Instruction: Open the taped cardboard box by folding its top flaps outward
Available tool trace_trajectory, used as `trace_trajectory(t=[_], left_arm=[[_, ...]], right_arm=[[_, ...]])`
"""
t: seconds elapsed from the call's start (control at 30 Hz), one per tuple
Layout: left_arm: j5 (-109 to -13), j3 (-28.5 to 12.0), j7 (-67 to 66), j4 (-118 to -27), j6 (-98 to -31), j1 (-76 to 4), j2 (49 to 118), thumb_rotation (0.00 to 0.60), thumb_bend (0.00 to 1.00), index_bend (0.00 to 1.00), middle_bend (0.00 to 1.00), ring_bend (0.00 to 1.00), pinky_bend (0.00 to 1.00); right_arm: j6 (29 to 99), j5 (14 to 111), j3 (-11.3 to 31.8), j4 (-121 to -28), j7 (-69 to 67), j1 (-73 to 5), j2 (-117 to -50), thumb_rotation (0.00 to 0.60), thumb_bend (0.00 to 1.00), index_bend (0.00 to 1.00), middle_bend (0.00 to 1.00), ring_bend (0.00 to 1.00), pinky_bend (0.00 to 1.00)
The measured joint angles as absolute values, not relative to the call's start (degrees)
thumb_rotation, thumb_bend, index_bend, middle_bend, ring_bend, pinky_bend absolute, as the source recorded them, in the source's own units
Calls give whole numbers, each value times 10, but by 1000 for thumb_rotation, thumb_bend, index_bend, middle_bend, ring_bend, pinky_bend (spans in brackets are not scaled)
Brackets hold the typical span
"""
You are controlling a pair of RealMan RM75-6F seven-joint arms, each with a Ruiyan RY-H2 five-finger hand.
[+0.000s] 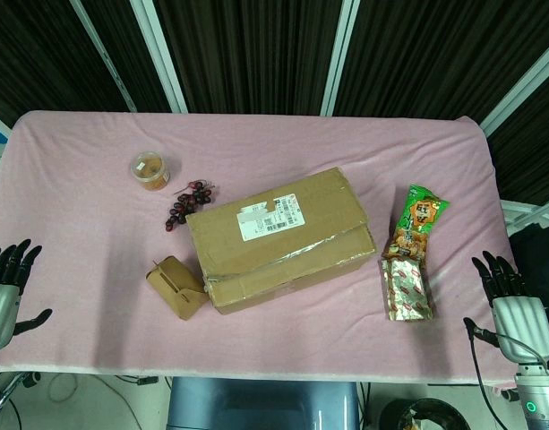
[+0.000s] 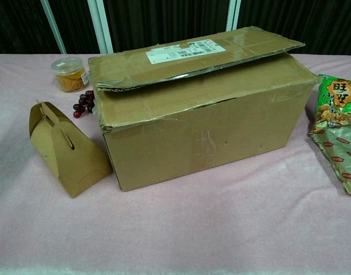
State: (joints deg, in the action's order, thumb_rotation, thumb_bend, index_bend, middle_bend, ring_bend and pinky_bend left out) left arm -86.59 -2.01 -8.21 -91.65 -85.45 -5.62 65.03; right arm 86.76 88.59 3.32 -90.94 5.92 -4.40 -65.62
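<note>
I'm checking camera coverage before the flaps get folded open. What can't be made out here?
- Cardboard box contents: hidden by its flaps in both views.
- Shipping label text: too small to read.
- Left hand and right hand: left one cut off by head view edge, both absent from chest view.
- Silver packet: cropped by chest view's right edge.

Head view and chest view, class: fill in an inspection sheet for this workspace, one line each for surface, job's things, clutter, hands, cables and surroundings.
Surface: pink cloth-covered table.
Job's things: large brown taped cardboard box, flaps not folded out; far flap edge slightly lifted in chest view.
Clutter: small brown paper gable box beside the big box's left end; round clear plastic tub; dark grape bunch; green snack packet; silver foil packet.
Hands: left hand and right hand at the table's near corners, holding nothing.
Cables: black cable by the right hand.
Surroundings: dark slatted wall.
</note>
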Motion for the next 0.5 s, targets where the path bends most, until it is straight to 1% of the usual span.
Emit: trace_trajectory(t=[0.5], left_arm=[[-863,-20,-80,-918,-853,-56,650,600,59,0,0,0,0]], right_arm=[[865,883,33,-913,60,-44,-656,600,223,0,0,0,225]])
